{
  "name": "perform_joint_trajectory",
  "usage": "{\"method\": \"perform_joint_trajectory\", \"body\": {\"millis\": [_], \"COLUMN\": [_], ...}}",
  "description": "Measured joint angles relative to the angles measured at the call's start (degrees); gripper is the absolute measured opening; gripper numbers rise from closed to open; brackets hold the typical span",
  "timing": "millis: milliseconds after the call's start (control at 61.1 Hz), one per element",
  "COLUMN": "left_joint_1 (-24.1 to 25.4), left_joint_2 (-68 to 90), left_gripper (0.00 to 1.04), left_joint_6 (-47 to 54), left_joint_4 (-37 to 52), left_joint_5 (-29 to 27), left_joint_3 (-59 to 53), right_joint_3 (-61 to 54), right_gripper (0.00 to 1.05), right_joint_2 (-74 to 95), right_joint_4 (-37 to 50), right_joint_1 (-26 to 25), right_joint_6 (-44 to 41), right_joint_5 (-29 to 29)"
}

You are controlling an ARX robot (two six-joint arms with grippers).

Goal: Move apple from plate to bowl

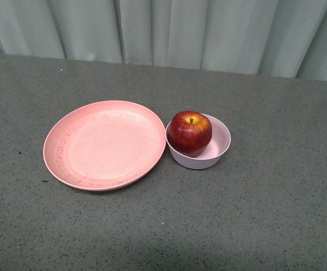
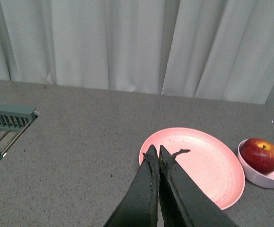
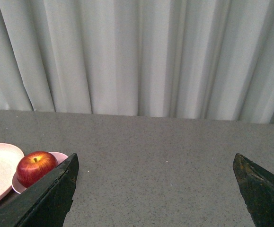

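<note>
Red apple (image 1: 190,131) sits in bowl (image 1: 219,148), right of bare plate (image 1: 67,141). My left gripper (image 2: 156,152) pressed together, right gripper (image 3: 155,165) spread wide.

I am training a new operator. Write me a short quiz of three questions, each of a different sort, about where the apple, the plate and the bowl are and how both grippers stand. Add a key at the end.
1. True or false: the apple lies on the plate.
2. Multiple choice: in the front view, the bowl sits (A) left of the plate, (B) right of the plate, close to its rim, (C) on the plate.
3. Fill in: the left gripper has its jaws ____, and the right gripper has its jaws ____.

Key: 1 false, the apple rests in the bowl and the plate is bare; 2 B; 3 shut, open.
</note>
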Motion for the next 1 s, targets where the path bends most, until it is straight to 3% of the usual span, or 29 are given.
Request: {"method": "perform_joint_trajectory", "body": {"millis": [262, 425, 720, 998], "left_joint_1": [0.0, 0.0, 0.0, 0.0], "left_joint_2": [-2.9, -3.0, -3.0, -3.0], "left_gripper": [0.06, 0.34, 1.0, 0.98], "left_joint_6": [0.0, 0.0, 0.0, 0.2], "left_joint_4": [-1.4, -1.4, -1.4, -1.4], "left_joint_5": [0.0, 0.0, 0.0, 0.0], "left_joint_3": [0.0, 0.0, 0.0, 0.0], "right_joint_3": [0.0, 0.0, 0.0, 0.0], "right_gripper": [0.95, 0.95, 0.95, 0.95], "right_joint_2": [0.0, 0.0, 0.0, 0.0], "right_joint_4": [0.0, 0.0, 0.0, 0.0], "right_joint_1": [0.0, 0.0, 0.0, 0.0], "right_joint_6": [0.0, 0.0, 0.0, 0.0], "right_joint_5": [0.0, 0.0, 0.0, 0.0]}}
